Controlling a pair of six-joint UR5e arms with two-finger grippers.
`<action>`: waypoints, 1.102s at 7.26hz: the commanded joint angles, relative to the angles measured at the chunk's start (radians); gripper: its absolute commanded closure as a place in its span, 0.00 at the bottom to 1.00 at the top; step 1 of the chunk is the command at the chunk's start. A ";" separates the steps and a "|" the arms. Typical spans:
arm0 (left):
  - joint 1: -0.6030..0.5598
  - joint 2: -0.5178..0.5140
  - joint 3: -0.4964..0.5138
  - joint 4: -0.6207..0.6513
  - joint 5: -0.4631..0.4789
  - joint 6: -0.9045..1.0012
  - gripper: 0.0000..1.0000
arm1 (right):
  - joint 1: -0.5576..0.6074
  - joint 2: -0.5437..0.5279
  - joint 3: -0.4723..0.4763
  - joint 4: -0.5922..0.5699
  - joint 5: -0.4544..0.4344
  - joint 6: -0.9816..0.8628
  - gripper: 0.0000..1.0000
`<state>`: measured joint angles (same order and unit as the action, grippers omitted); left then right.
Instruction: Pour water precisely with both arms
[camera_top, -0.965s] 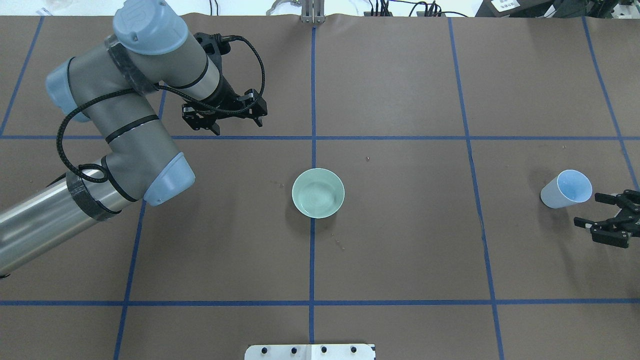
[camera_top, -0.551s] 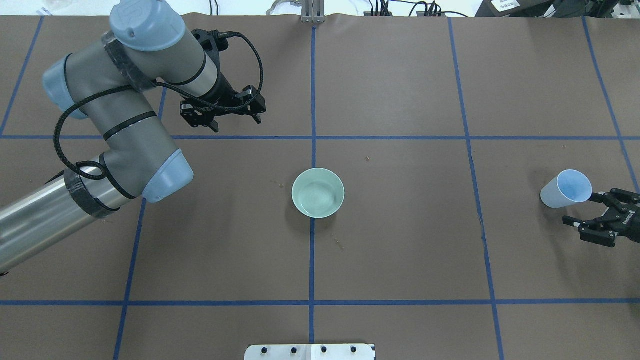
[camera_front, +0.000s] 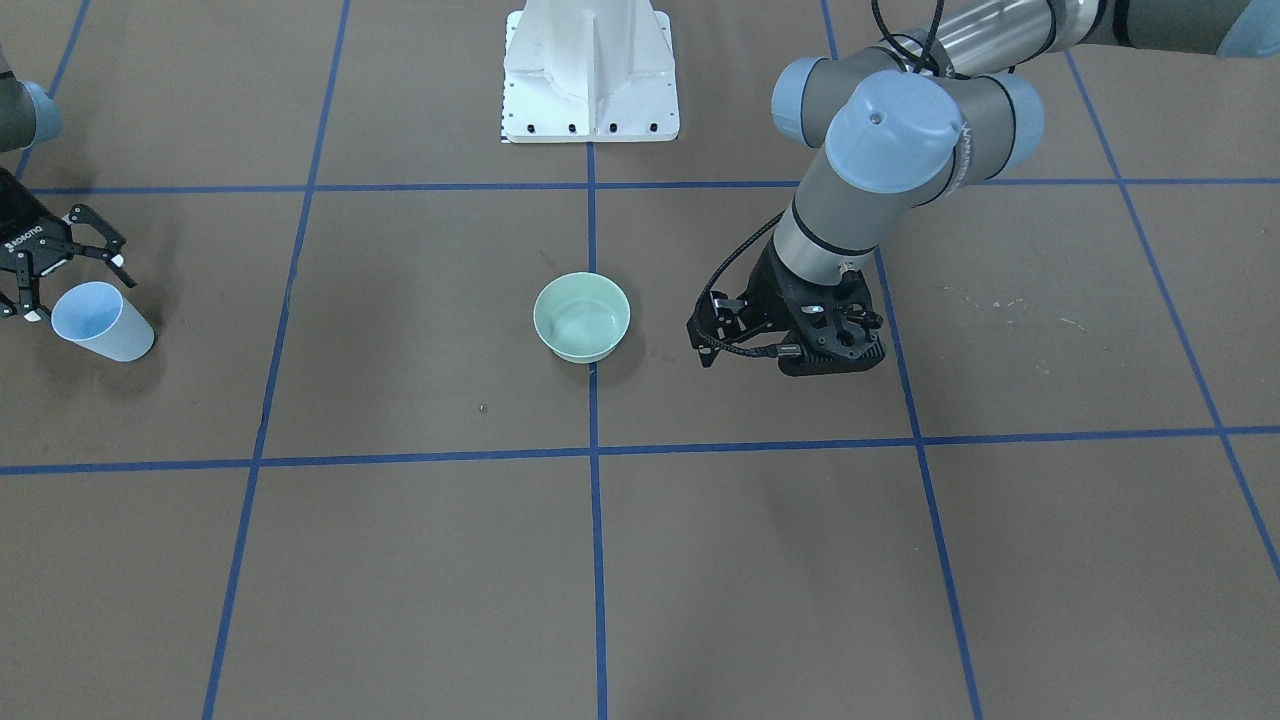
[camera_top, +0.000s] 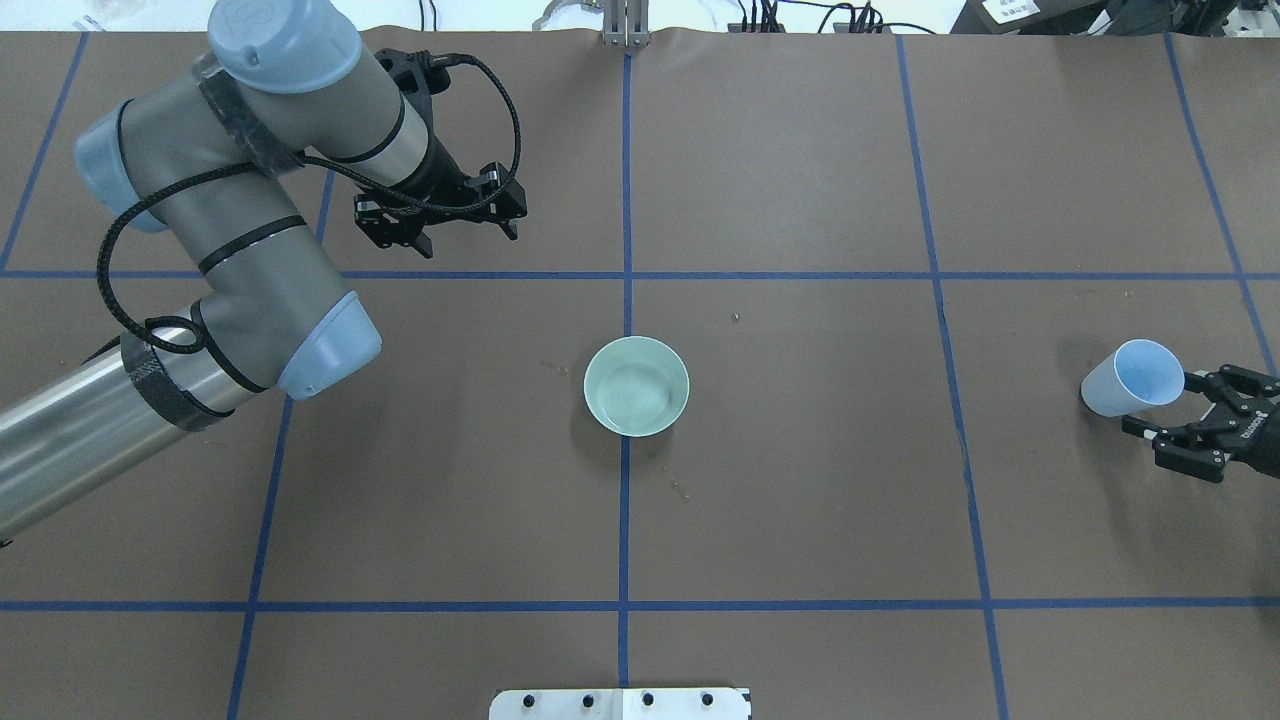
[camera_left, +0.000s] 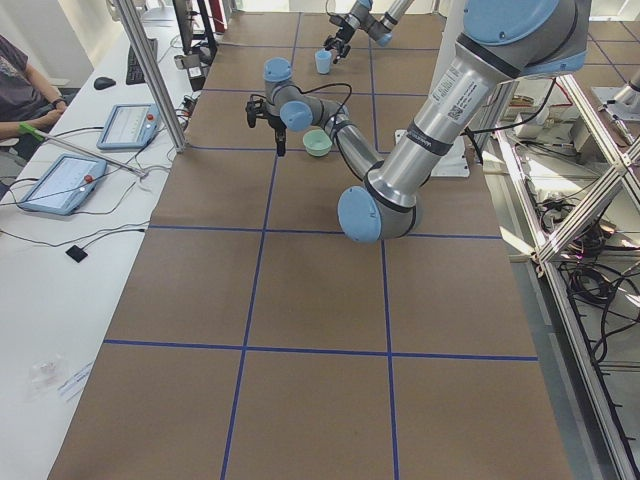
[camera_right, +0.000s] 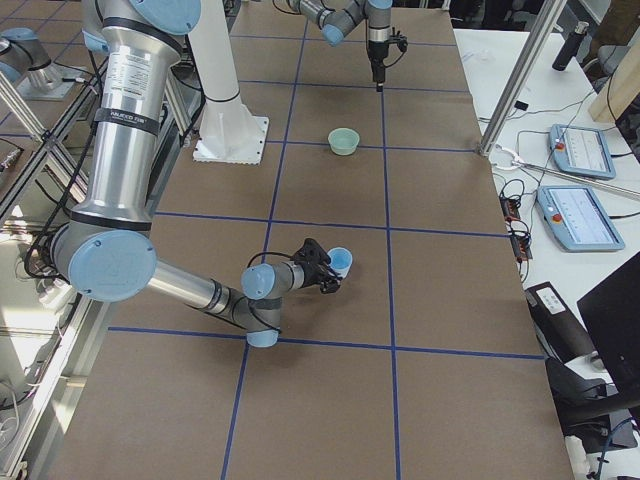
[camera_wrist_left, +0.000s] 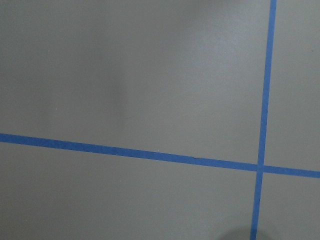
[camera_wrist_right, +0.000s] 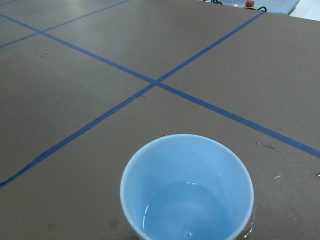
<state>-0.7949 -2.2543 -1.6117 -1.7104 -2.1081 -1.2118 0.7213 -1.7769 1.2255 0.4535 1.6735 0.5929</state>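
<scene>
Left arm (camera_top: 250, 250) hangs off to one side, its gripper (camera_top: 468, 240) spread open and empty. Green bowl (camera_top: 636, 385) sits mid-table. Blue cup (camera_top: 1135, 378) is far right, with the right gripper (camera_top: 1160, 402) open beside its rim, not squeezing. There's only a little water (camera_wrist_right: 187, 210) in the bottom, so it's probably light and tippy. I'd pinch mid-wall, gently.

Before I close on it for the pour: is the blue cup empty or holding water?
It holds a little water: the right wrist view shows a shallow clear pool with glints at the bottom of the cup.
</scene>
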 joint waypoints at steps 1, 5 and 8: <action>-0.001 0.001 -0.001 0.000 0.000 0.000 0.00 | 0.000 0.013 -0.004 0.002 -0.015 0.002 0.05; -0.006 0.001 -0.002 0.021 0.000 0.002 0.00 | 0.000 0.036 -0.006 0.002 -0.043 0.004 0.06; -0.014 0.002 -0.001 0.021 0.000 0.002 0.00 | -0.002 0.042 -0.032 0.017 -0.044 -0.001 0.17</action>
<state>-0.8069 -2.2529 -1.6123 -1.6891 -2.1077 -1.2103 0.7200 -1.7376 1.1996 0.4670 1.6298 0.5937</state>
